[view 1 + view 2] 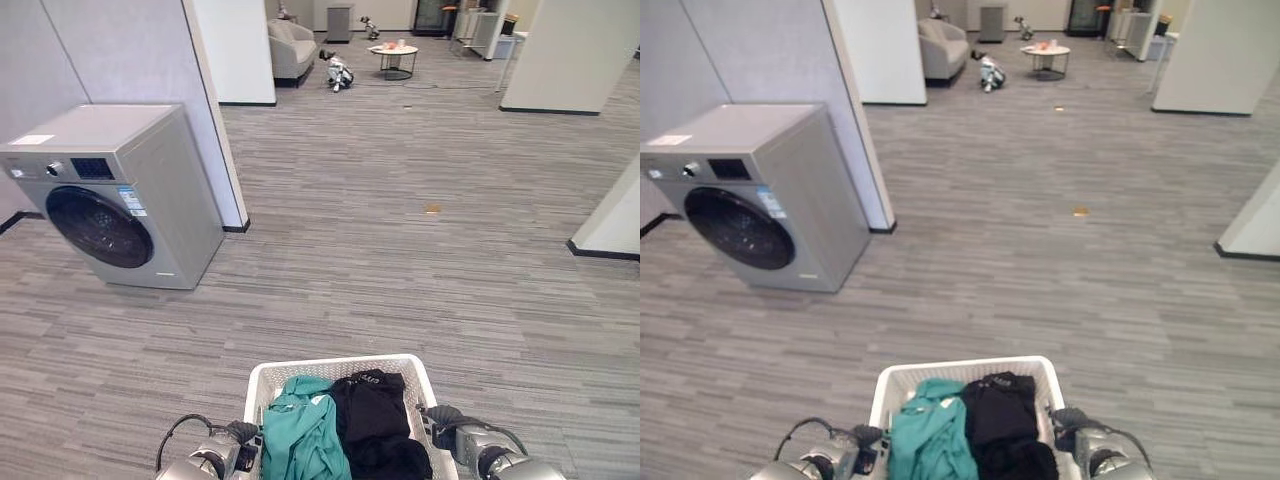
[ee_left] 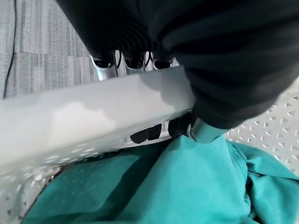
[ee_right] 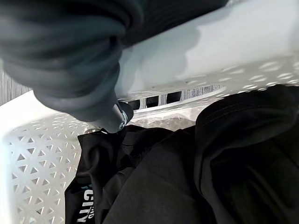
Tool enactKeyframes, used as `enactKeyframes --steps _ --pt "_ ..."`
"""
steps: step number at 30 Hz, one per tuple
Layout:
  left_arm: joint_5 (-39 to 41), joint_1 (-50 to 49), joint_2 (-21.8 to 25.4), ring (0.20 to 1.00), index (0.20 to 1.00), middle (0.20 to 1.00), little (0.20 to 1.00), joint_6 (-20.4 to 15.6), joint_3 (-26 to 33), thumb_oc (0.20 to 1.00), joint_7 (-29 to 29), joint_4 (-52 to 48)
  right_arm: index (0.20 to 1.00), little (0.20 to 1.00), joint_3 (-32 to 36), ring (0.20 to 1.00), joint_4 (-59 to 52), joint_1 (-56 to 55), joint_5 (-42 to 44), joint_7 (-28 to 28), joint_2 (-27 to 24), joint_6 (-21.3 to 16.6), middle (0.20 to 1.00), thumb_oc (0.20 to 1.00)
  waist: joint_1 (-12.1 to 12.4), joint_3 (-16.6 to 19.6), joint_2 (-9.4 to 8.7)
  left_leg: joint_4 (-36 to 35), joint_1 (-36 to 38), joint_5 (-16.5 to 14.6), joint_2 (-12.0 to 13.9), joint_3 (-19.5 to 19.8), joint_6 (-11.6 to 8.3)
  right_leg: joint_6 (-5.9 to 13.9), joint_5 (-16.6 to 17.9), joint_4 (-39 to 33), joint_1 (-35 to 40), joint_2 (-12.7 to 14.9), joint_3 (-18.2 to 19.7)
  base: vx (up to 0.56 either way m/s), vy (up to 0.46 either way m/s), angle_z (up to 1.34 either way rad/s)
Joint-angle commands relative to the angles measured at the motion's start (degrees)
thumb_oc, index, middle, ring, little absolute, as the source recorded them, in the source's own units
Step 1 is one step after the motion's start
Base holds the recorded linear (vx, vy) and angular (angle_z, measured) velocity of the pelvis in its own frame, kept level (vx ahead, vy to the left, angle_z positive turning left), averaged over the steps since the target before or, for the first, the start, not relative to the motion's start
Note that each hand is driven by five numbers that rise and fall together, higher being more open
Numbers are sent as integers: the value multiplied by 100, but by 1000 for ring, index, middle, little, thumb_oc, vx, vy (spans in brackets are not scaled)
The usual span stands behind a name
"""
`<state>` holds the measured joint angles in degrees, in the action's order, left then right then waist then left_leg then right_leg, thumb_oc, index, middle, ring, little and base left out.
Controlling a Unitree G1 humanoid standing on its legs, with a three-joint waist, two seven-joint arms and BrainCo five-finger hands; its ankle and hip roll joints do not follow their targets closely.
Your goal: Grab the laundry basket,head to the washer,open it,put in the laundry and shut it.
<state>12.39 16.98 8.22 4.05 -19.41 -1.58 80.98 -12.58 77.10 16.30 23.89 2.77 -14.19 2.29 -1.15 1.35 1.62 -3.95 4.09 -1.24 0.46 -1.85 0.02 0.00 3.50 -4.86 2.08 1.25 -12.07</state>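
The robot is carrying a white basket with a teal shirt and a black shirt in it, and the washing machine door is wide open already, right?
Not quite. The round dark door of the grey front-loading washing machine is shut, as the left eye view shows. The rest holds: both hands, left and right, grip the white perforated plastic laundry basket with the teal garment and black garment inside.

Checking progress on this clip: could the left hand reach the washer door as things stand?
Probably not: the left hand is curled round the basket rim, and the washer, door shut, stands across open floor.
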Motion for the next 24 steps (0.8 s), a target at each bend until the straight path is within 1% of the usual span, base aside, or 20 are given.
enactKeyframes --steps 1,3,5,7,8,9,11,12,13,14,15,16,18,20,23,24 --pt "532 375 -80 200 200 200 200 -245 580 200 425 199 200 200 -40 200 710 -87 20 113 -193 82 200 200 197 116 -302 -105 -297 482 -57 -423 -96 363 -57 -14 407 121 189 13 -18 10" --pt "520 400 -68 200 200 200 200 -227 567 200 424 218 200 200 -56 200 752 -31 -12 98 -191 95 200 200 214 105 -308 -105 -299 491 -64 -380 -98 364 -68 -14 425 124 135 8 -18 29" --pt "540 533 24 200 200 200 200 -180 563 200 388 279 200 200 -181 200 757 256 -81 66 -141 117 200 200 323 76 -339 -105 -330 548 -100 -208 -100 337 -96 -14 499 123 -20 3 -39 52" --pt "595 594 72 200 200 200 200 -162 600 200 375 283 200 200 -262 200 697 382 -155 40 -125 110 200 200 388 42 -350 -105 -350 590 -123 -128 -96 331 -103 -14 549 124 -135 -9 -31 36" --pt "620 647 114 200 200 200 200 -171 591 200 348 264 200 200 -288 200 613 432 -157 15 -111 87 200 200 413 4 -360 -105 -409 657 -133 -98 -117 320 -94 -14 586 124 -267 -65 1 39" --pt "651 774 138 200 200 200 200 -178 557 200 338 204 200 200 -285 200 482 466 -125 -22 -139 55 200 200 423 -85 -351 -63 -588 768 -114 -146 -186 309 -152 95 552 158 -540 -60 10 51" --pt "651 777 139 200 200 200 200 -178 557 200 338 205 200 200 -285 200 481 467 -125 -23 -139 56 200 200 406 -79 -352 -59 -602 771 -117 -129 -187 309 -158 101 544 160 -557 -61 29 94" --pt "650 900 136 200 200 200 200 -205 517 200 328 144 200 200 -268 200 424 511 -101 -38 -220 39 200 200 312 -169 -356 13 -774 844 7 -646 -193 328 -170 109 546 270 -912 -80 76 132" --pt "639 957 125 200 200 200 200 -206 491 200 328 128 200 200 -268 200 404 539 -76 -41 -235 42 200 200 272 -202 -351 40 -823 881 71 -940 -193 349 -147 81 563 323 -1050 -80 76 143" --pt "639 958 125 200 200 200 200 -206 492 200 329 128 200 200 -268 200 404 540 -76 -41 -235 42 200 200 271 -202 -351 42 -825 881 71 -939 -193 349 -147 81 563 323 -1051 51 87 182" --pt "644 996 111 200 200 200 200 -217 505 200 316 118 200 200 -288 200 355 572 -27 -29 -248 52 200 200 209 -202 -343 8 -732 775 173 -1430 -237 442 -187 28 670 425 -1226 97 89 151" --pt "632 969 110 200 200 200 200 -223 515 200 322 128 200 200 -314 200 349 556 -26 -10 -220 58 200 200 214 -187 -315 -10 -710 767 179 -1539 -228 451 -201 25 697 452 -1301 145 137 116" --pt "593 832 128 200 200 200 200 -213 531 200 356 184 200 200 -414 200 342 563 -63 8 -118 78 200 200 273 -107 -250 -52 -647 626 69 -1507 -134 439 -334 92 778 509 -1306 180 184 27" --pt "573 777 146 200 200 200 200 -210 551 200 375 200 200 200 -462 200 318 576 -103 17 -67 81 200 200 301 -79 -244 -59 -610 557 35 -1501 -90 435 -387 155 778 545 -1266 122 135 -1" --pt "546 675 198 200 200 200 200 -216 611 200 380 215 200 200 -557 200 270 629 -209 -6 66 64 200 200 388 -63 -238 -35 -532 424 -91 -1456 22 461 -457 320 812 696 -1205 102 138 -22" --pt "546 675 198 200 200 200 200 -216 611 200 380 215 200 200 -557 200 270 629 -209 -6 66 64 200 200 388 -63 -238 -35 -531 424 -91 -1456 22 461 -457 320 813 697 -1205 128 171 -11"
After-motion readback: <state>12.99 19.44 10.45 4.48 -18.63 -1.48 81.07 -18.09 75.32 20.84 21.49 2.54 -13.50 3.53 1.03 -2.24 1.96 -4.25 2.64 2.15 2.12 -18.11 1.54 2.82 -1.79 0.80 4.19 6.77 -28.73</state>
